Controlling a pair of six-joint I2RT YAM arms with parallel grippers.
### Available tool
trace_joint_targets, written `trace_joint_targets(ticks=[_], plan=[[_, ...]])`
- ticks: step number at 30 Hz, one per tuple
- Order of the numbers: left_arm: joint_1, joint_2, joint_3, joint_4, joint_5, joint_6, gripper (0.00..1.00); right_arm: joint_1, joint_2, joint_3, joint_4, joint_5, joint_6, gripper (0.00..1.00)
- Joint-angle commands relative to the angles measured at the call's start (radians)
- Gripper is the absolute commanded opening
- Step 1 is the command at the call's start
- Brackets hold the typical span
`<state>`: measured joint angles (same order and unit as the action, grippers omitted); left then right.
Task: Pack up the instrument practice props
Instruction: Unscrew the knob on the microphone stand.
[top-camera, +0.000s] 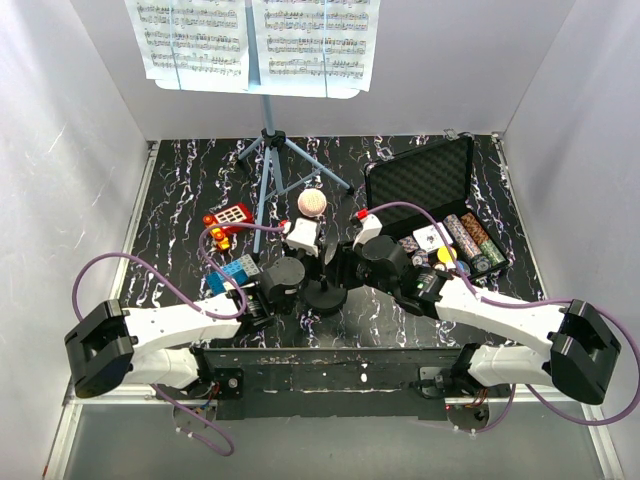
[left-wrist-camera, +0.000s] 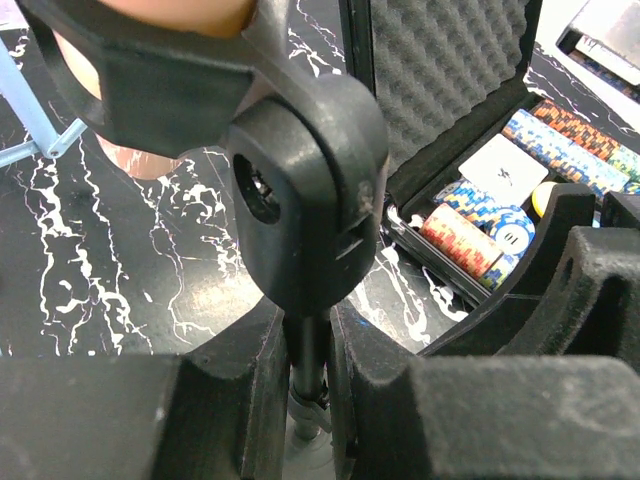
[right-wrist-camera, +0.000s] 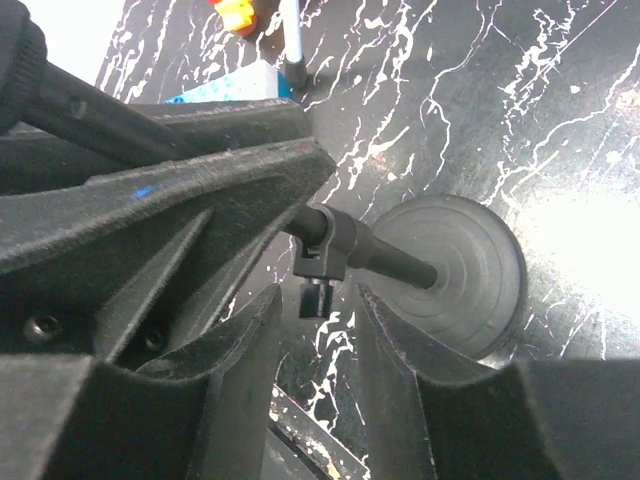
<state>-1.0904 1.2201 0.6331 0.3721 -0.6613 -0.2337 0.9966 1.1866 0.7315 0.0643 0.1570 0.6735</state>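
Black marbled table (top-camera: 180, 200), centre-near: my left gripper (left-wrist-camera: 307, 350) clamps the post of the microphone stand (right-wrist-camera: 455, 270), holding it upright, while my right gripper (right-wrist-camera: 316, 320) straddles its swivel joint (right-wrist-camera: 325, 250), fingers apart and not yet gripping, presumably to fold it.

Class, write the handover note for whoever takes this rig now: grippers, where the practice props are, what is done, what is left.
Left gripper: shut on the pole of the microphone stand.
Right gripper: open, jaws either side of the pole's joint.
At the back, the music stand is upright, with the sheet-music pages on it.
Done: nothing packed yet.
Left: all three props.
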Motion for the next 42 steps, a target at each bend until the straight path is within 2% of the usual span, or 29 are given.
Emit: trace_joint_targets(ticks=[1, 12, 16, 25, 28, 29, 30, 36, 42], plan=[[-0.003, 0.025, 0.022, -0.096, 0.017, 0.005, 0.0, 0.005, 0.01, 0.028, 0.08, 0.003, -0.011, 0.42], [-0.006, 0.039, 0.043, -0.099, 0.06, 0.016, 0.02, 0.005, 0.03, 0.023, 0.083, -0.011, -0.009, 0.3], [-0.012, 0.03, 0.046, -0.107, 0.075, 0.01, 0.0, 0.005, 0.018, 0.019, 0.065, -0.016, -0.009, 0.27], [-0.074, 0.001, 0.054, -0.16, 0.043, -0.021, 0.0, 0.008, -0.051, -0.06, 0.037, -0.019, 0.024, 0.2], [-0.095, 0.027, 0.054, -0.162, 0.016, -0.023, 0.0, 0.011, -0.055, -0.07, 0.023, 0.001, 0.011, 0.12], [-0.1, 0.036, 0.056, -0.163, 0.006, -0.023, 0.0, 0.013, -0.055, -0.069, 0.016, 0.009, 0.002, 0.04], [-0.108, 0.044, 0.057, -0.165, 0.0, -0.023, 0.0, 0.016, -0.055, -0.067, 0.003, 0.024, -0.008, 0.01], [-0.123, 0.076, 0.066, -0.167, -0.035, -0.021, 0.0, 0.031, -0.064, -0.047, -0.063, 0.142, -0.104, 0.01], [-0.126, 0.079, 0.054, -0.154, -0.052, -0.021, 0.0, 0.121, -0.048, 0.002, -0.158, 0.409, -0.242, 0.01]])
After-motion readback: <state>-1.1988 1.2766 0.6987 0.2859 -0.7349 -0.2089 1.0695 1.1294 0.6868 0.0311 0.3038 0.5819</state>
